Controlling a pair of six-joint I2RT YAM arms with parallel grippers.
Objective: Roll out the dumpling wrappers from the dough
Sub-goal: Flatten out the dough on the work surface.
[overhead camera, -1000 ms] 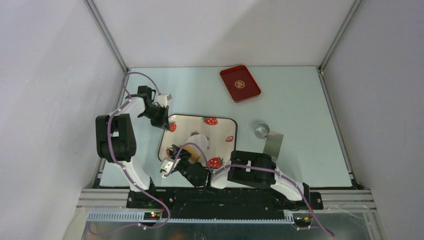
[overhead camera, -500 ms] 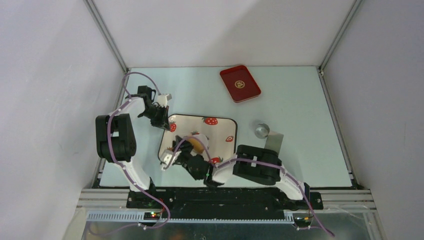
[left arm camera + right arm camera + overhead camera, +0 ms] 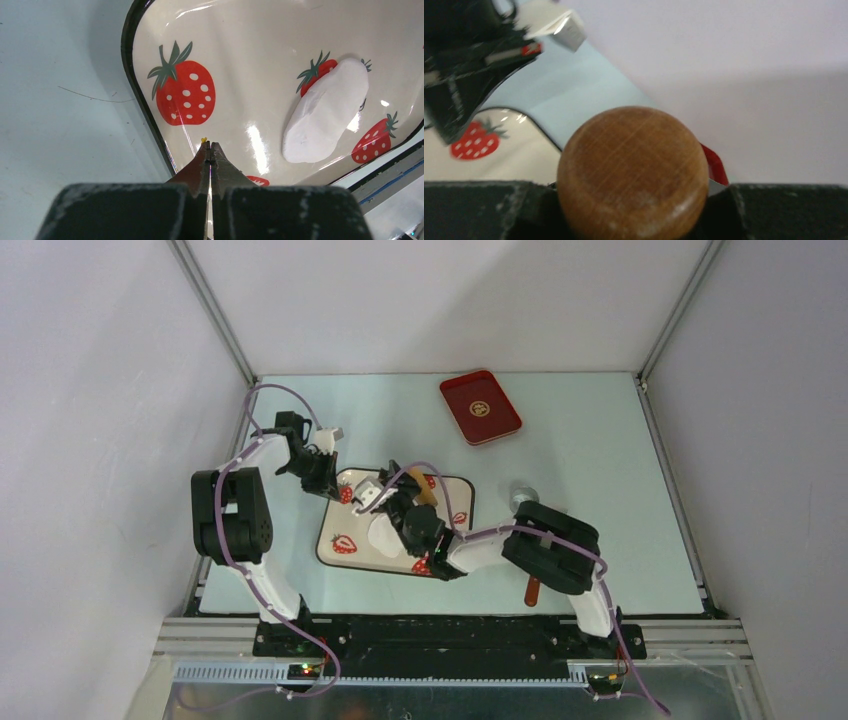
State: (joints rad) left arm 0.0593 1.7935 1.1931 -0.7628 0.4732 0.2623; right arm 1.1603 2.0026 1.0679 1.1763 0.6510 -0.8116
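A dumpling wrapper (image 3: 325,112), dough pressed into a flat white long oval, lies on the strawberry-print tray (image 3: 350,523), toward its near side (image 3: 384,534). My right gripper (image 3: 405,504) is shut on a wooden rolling pin (image 3: 633,172), which it holds over the far part of the tray, beyond the dough (image 3: 428,495). The pin's round end takes up the lower middle of the right wrist view. My left gripper (image 3: 210,145) is shut with nothing in it. Its tips rest just inside the tray's far left corner (image 3: 330,486).
A red tray (image 3: 480,407) lies at the back of the table. A small silvery cup (image 3: 520,497) stands right of the strawberry tray, half behind the right arm. A red handle (image 3: 532,591) pokes out under that arm. Walls close in on both sides.
My right arm has carried the rolling pin from the tray's near edge across to its far part, and the flattened dough now shows behind it. The left arm has stayed put.
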